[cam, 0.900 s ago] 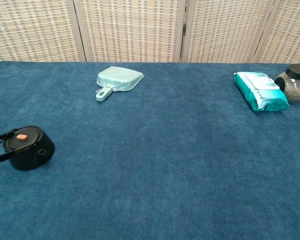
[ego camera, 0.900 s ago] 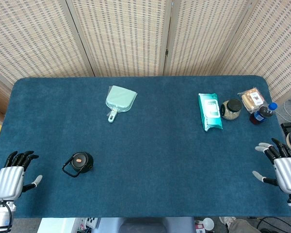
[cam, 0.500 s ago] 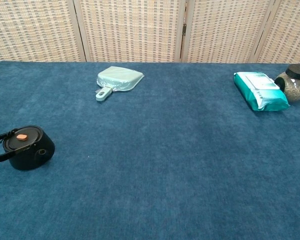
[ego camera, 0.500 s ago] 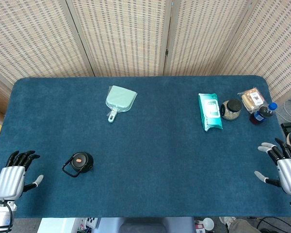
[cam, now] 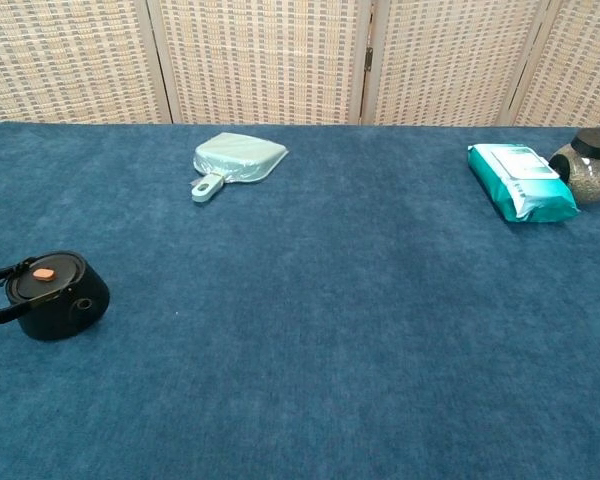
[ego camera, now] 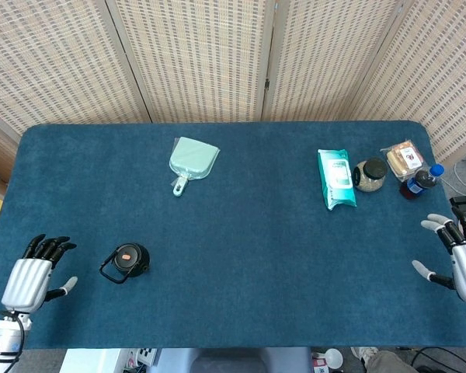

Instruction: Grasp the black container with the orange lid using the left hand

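The black container is round with a small orange lid and a loop handle on its left. It stands upright on the blue table at the front left, and the chest view shows the container at the left edge. My left hand hovers at the table's front left corner, fingers spread and holding nothing, about a hand's width left of the container. Over the right edge my right hand is open and holds nothing. Neither hand shows in the chest view.
A pale green dustpan lies at the back left of centre. At the back right are a teal wipes pack, a dark-lidded jar, a wrapped snack and a blue-capped bottle. A woven screen stands behind.
My left hand has shifted slightly right and forward, closer to the container. My right hand has drifted right, toward the table's edge. The objects have not moved.
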Controlling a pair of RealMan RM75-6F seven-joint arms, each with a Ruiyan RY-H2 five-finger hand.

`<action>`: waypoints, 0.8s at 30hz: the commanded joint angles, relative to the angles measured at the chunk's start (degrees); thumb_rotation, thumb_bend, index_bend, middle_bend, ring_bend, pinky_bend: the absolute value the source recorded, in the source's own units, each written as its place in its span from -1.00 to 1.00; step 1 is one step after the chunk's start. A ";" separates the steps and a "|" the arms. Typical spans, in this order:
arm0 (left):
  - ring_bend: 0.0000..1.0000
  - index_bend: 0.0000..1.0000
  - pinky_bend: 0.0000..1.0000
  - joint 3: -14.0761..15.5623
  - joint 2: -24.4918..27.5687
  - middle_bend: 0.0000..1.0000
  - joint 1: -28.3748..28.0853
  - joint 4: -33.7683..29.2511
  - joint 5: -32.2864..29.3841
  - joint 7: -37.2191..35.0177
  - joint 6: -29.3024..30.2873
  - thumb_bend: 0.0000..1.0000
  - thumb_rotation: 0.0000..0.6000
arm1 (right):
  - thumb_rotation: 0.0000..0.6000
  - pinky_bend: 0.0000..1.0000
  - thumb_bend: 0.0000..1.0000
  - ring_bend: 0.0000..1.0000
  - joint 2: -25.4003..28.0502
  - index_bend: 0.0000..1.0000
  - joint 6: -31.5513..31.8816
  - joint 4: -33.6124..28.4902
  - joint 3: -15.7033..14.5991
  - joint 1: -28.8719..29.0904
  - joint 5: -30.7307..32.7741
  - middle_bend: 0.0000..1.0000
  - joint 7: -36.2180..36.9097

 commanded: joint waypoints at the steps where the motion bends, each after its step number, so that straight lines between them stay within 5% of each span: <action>1: -0.64 -0.54 -0.85 0.73 0.64 -0.62 -1.43 0.15 1.19 0.84 -1.86 -0.61 1.00 | 1.00 -0.71 -0.80 -0.82 0.26 -0.40 0.58 -0.62 0.45 0.09 -0.07 -0.48 -0.66; 24: -0.77 -0.85 -0.85 3.66 -1.54 -0.84 -6.67 -0.67 2.48 6.44 -10.38 -0.62 1.00 | 1.00 -0.71 -0.80 -0.82 0.45 -0.39 1.48 -0.75 -0.33 -1.43 0.05 -0.48 -0.30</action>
